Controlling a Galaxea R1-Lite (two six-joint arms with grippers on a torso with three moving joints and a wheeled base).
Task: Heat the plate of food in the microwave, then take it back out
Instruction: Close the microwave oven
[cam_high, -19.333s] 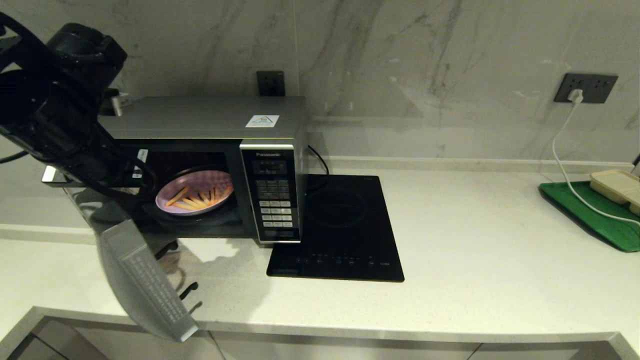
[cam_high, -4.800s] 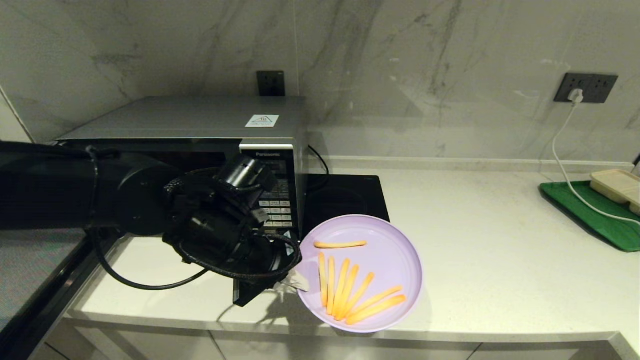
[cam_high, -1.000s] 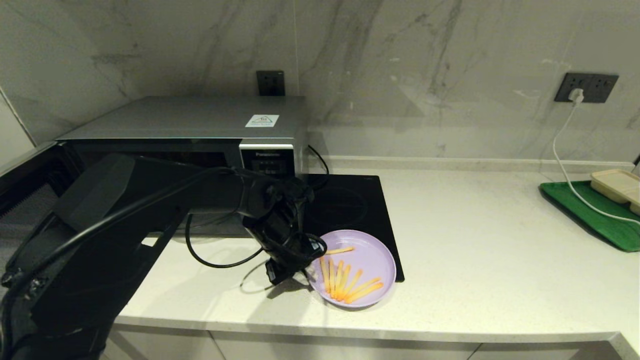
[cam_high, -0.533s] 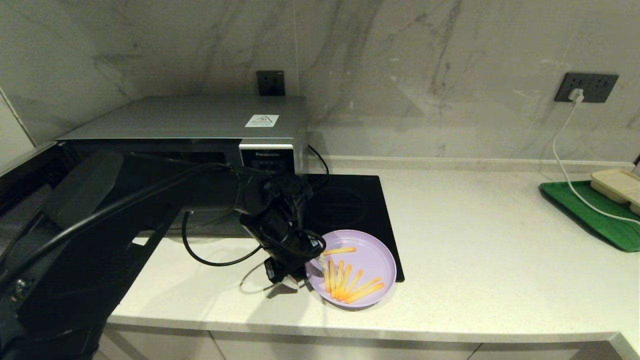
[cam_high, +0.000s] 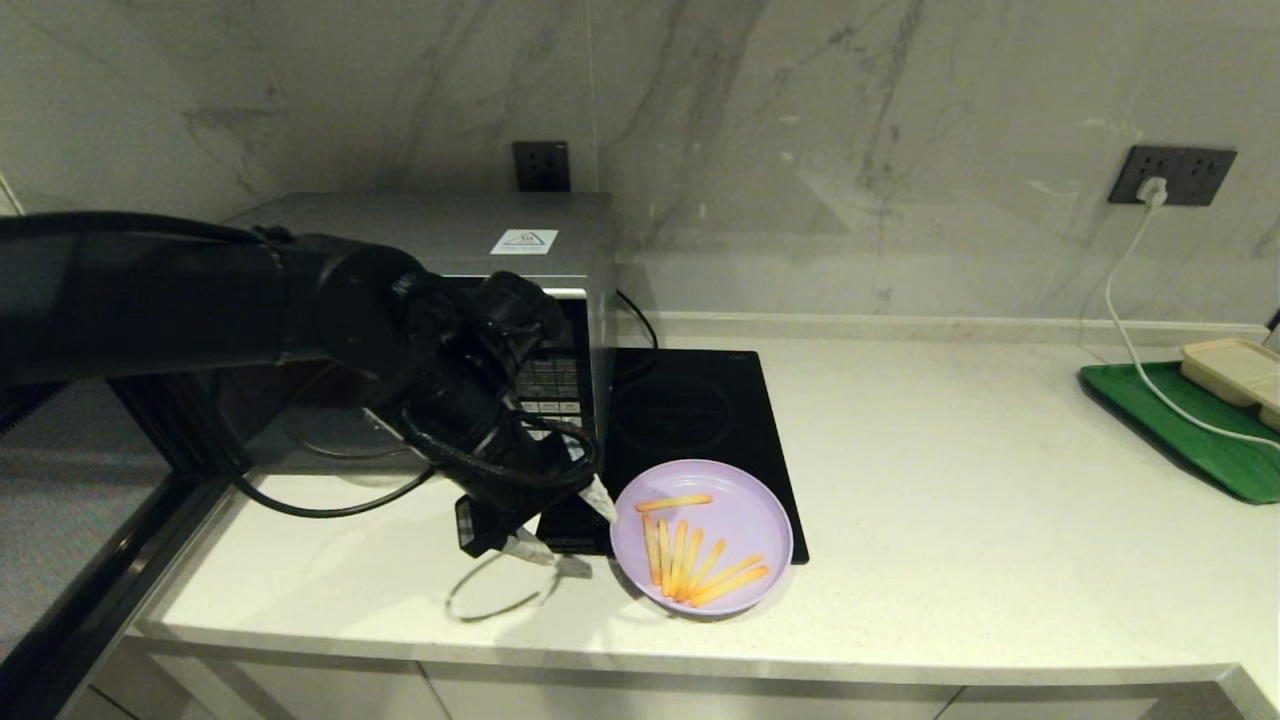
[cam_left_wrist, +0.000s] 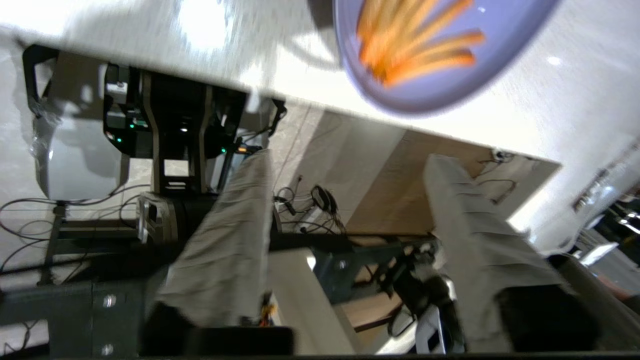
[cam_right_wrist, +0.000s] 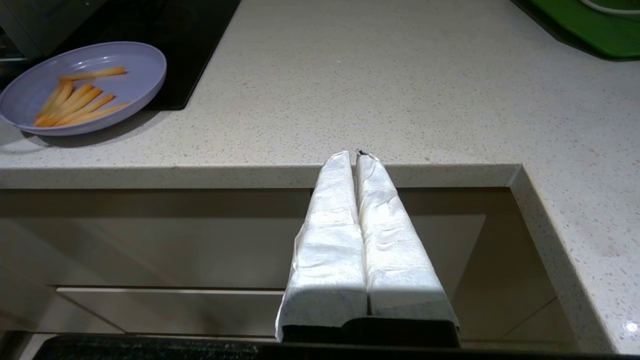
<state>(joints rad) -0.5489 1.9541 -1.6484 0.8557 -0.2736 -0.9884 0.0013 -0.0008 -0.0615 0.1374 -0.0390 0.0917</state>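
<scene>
The lilac plate of fries (cam_high: 745, 510) rests on the counter near its front edge, its back rim over the corner of the black hob. My left gripper (cam_high: 565, 525) hovers just left of the plate, open, holding nothing and apart from the rim. In the left wrist view the gripper (cam_left_wrist: 345, 162) shows two wide-apart fingers, with the plate (cam_left_wrist: 500, 30) beyond them. The silver microwave (cam_high: 420, 225) stands behind the left arm, its door (cam_high: 70, 500) swung open to the left. My right gripper (cam_right_wrist: 356, 154) is shut and empty, parked below the counter's front edge; the plate (cam_right_wrist: 140, 70) lies far off it.
A black induction hob (cam_high: 690, 420) lies right of the microwave. A green tray (cam_high: 1190, 440) holding a beige tray (cam_high: 1230, 370) sits at the far right, with a white cable (cam_high: 1130, 330) running to a wall socket. The left arm crosses the microwave's front.
My left gripper has come off the plate's left rim, opened, and pulled back to the left. The plate stays where it was set down.
</scene>
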